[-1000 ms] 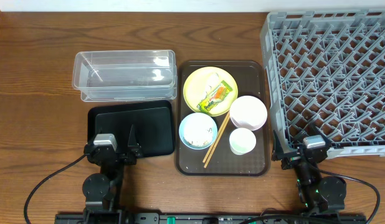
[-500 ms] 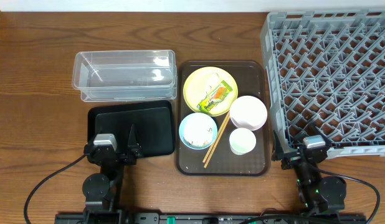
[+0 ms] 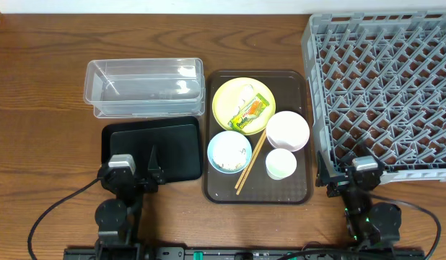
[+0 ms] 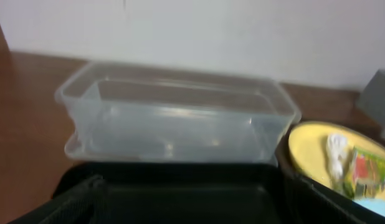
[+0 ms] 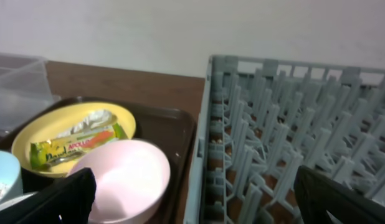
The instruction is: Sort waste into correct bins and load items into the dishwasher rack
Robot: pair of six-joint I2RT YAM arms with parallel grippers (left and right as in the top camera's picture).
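Note:
A yellow plate on the brown serving tray carries the snack wrapper and a white crumpled scrap. A light-blue bowl holds rice grains. Wooden chopsticks lean beside it. A white bowl and a small white cup sit to the right. The clear tub and black tray lie left. The grey rack stands right. My left gripper is open over the black tray's near edge. My right gripper is open at the rack's near left corner.
The wooden table extends left of the bins. Arm bases and cables sit along the near edge. In the right wrist view the rack wall rises close beside the white bowl.

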